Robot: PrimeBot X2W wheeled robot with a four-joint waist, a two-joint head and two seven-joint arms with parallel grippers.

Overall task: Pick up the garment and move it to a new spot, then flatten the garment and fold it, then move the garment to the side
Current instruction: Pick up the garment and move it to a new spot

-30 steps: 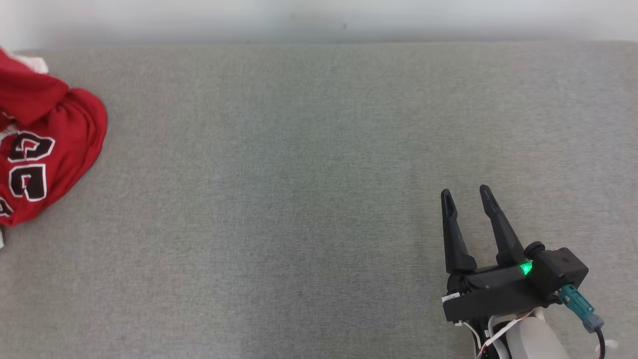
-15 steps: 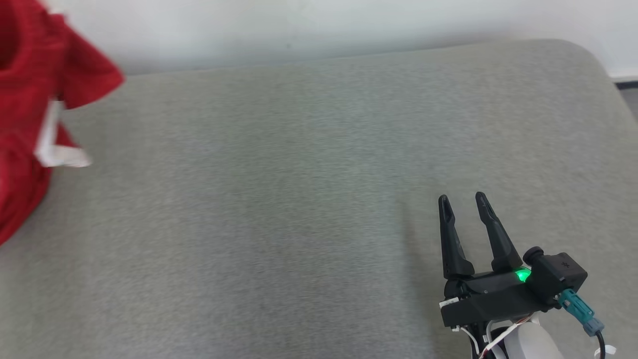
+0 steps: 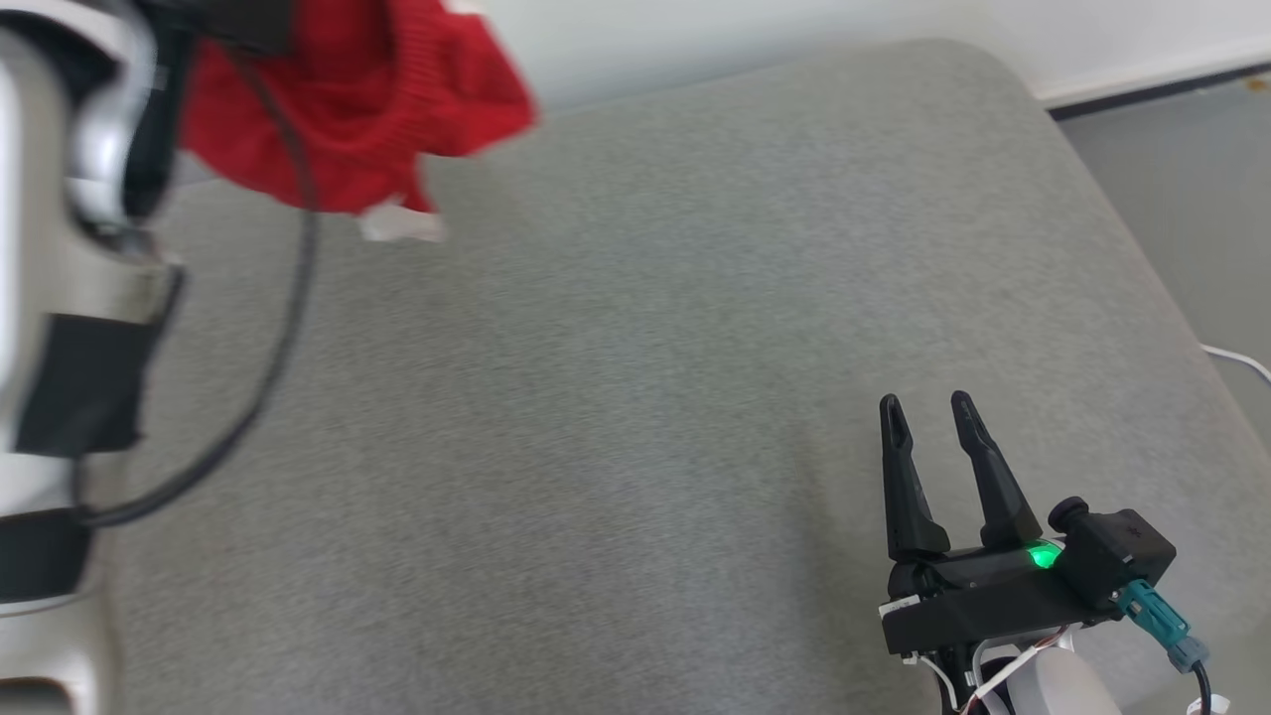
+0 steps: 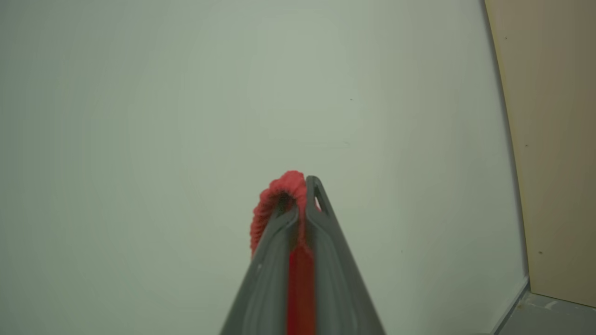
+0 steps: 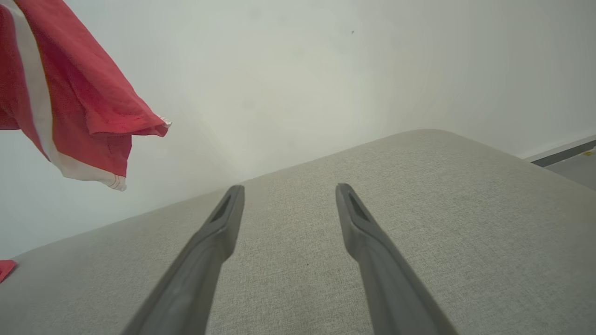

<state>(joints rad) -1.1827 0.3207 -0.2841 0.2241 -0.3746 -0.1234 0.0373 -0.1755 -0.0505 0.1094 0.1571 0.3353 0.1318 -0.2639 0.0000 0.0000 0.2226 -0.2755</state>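
Left wrist view, left gripper pinching garment

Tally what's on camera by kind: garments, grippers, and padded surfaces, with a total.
Garments: 1, the red garment
Grippers: 2, the left gripper and the right gripper
Padded surfaces: 1, the grey padded surface
Total: 4

The middle of the cushion lies bare from near edge to far edge, open for a pass. At its left, the left arm and its cable block the way, with the garment hanging above the far left part. The right gripper stands at the near right; the wall closes the back
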